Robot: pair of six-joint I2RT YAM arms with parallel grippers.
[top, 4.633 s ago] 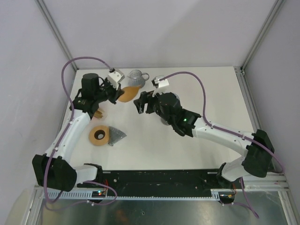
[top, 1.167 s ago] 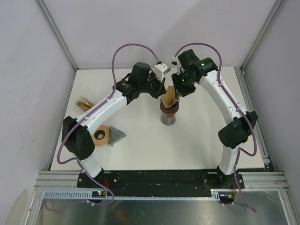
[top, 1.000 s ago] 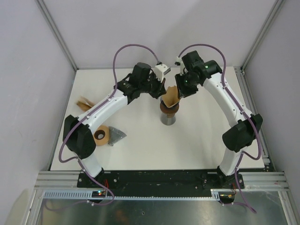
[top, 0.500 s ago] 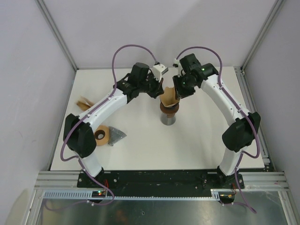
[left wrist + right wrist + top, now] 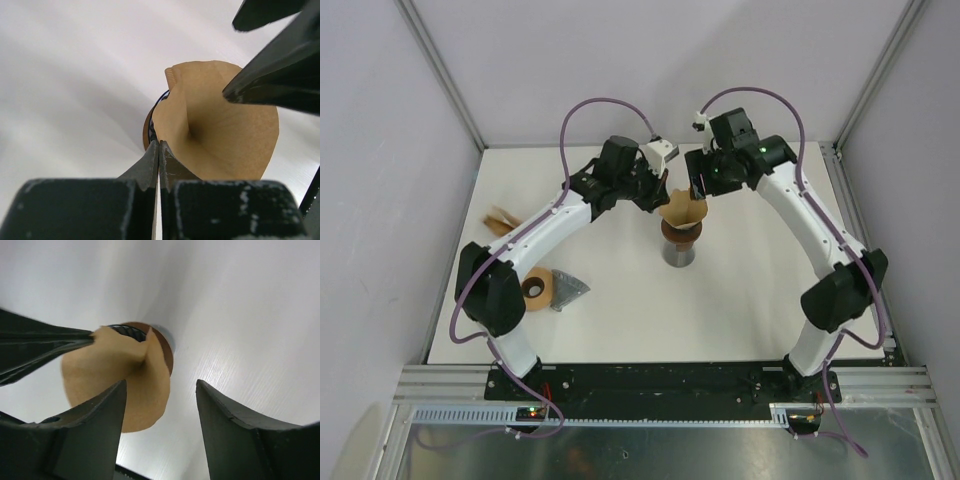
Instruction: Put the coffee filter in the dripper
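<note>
**Filter in the dripper, pinched on one side**

The filter [image 5: 682, 209] stands cone-down in the dripper [image 5: 680, 232], near the middle of the bench [image 5: 740, 300]. Its brown paper mouth flares open above the dripper's rim.

The left fingers [image 5: 150, 167] are pressed together on the filter's near edge. A thin fold of paper is caught between their tips, just over the dripper's dark rim. From there the paper rises and opens away from them.

The right fingers [image 5: 95, 435] are spread apart and grip nothing. In the right wrist view the filter's far lip lies between and beyond the two tips. In the left wrist view one right finger points at the top of the paper cone from the opposite side. Whether it touches the paper cannot be told.

From above, the two sets of fingers meet the filter from the left and the right, close over the dripper. A brown ring [image 5: 530, 290], a grey wedge [image 5: 570, 288] and some brown paper [image 5: 500, 221] lie close together at the bench's left side.
</note>
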